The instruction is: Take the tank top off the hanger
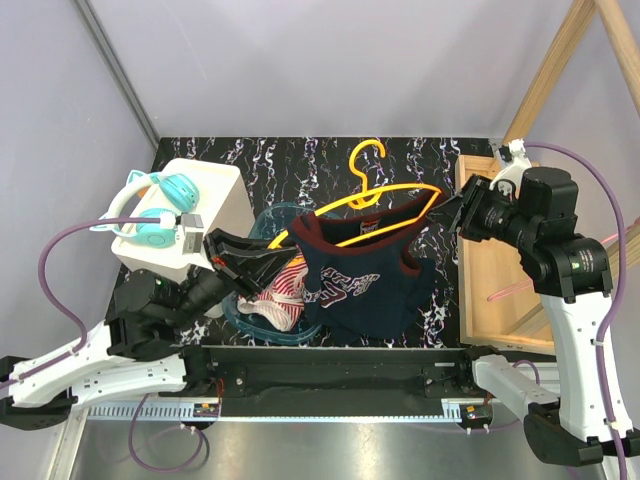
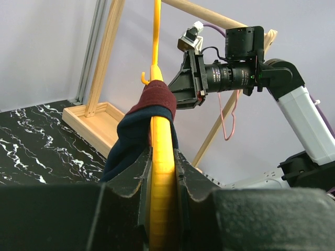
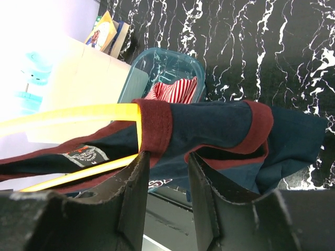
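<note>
A navy tank top [image 1: 355, 285] with maroon trim hangs on a yellow hanger [image 1: 375, 192] held above the table. My left gripper [image 1: 262, 250] is shut on the hanger's left end; in the left wrist view the jaws [image 2: 162, 151] clamp the yellow bar [image 2: 162, 178], with the strap [image 2: 138, 130] just beyond. My right gripper [image 1: 447, 207] is open at the hanger's right end. In the right wrist view its fingertips [image 3: 166, 157] sit just under the maroon shoulder strap [image 3: 154, 125] and navy cloth [image 3: 209, 123], beside the yellow bar [image 3: 78, 112]. No cloth is pinched.
A teal bin [image 1: 262, 322] holding a red-striped cloth [image 1: 285, 290] sits under the hanger's left side. A white box [image 1: 215, 195] with teal headphones [image 1: 165, 215] stands at the left. A wooden rack tray [image 1: 495, 270] with a pink hanger [image 1: 510, 292] is at the right.
</note>
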